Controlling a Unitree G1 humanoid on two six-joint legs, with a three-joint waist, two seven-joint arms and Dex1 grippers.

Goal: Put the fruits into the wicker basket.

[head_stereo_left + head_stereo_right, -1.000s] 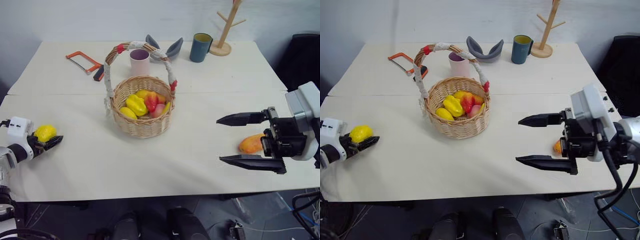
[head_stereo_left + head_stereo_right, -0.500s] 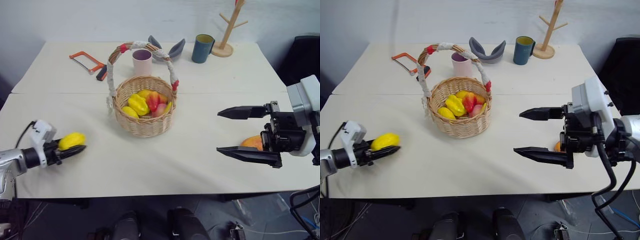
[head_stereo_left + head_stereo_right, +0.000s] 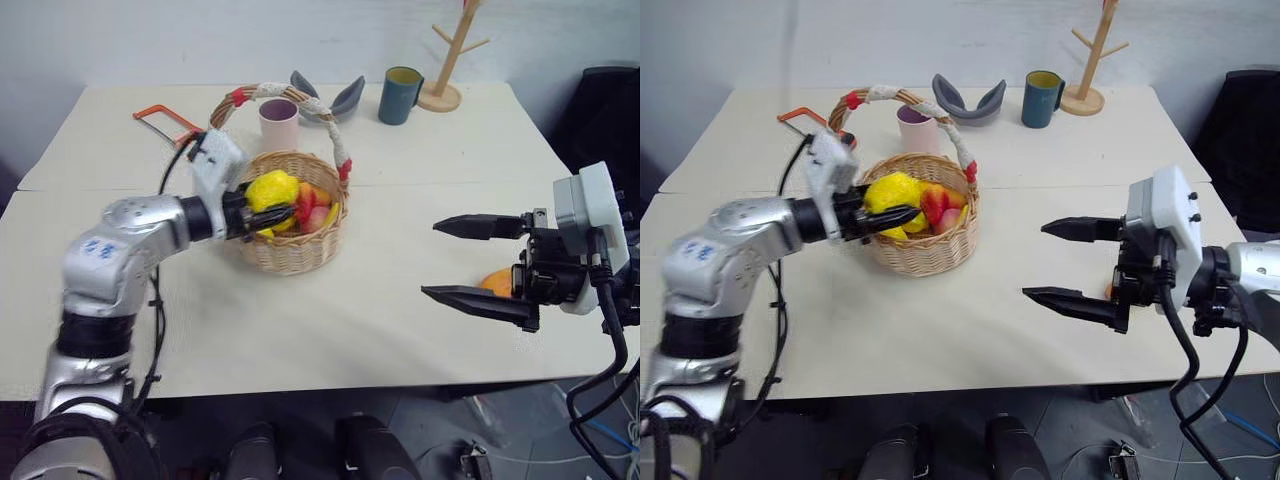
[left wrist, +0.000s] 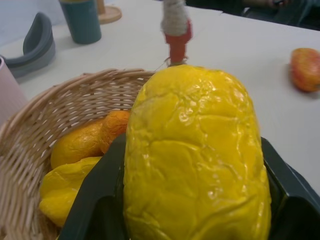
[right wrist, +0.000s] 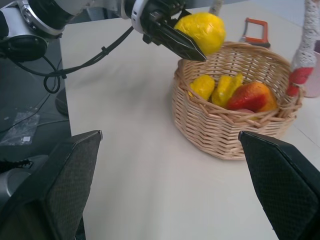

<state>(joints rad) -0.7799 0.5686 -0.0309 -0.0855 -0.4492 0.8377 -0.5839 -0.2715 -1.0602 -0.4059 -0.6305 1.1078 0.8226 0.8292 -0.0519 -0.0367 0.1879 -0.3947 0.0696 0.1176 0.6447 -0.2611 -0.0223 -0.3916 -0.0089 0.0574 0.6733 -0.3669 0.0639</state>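
A bumpy yellow toy lemon (image 3: 272,189) sits clamped between the left gripper (image 3: 270,208) fingers, over the round tan wicker basket (image 3: 290,250) holding yellow and red fruit; the right gripper (image 3: 478,262) gapes wide, empty.

The left arm (image 3: 125,245) is showing a silver-grey metallic shell with a small blue marking on its upper segment, a black joint band near the wrist, a white boxy wrist module and a black cable looping along its outer side. The right arm (image 3: 1230,275) is carrying a white rounded block with small dark screws, black framework beneath it and black cables trailing down. Both grippers, left gripper (image 5: 172,35) and right gripper (image 3: 470,262), are wearing long, tapered black fingers.
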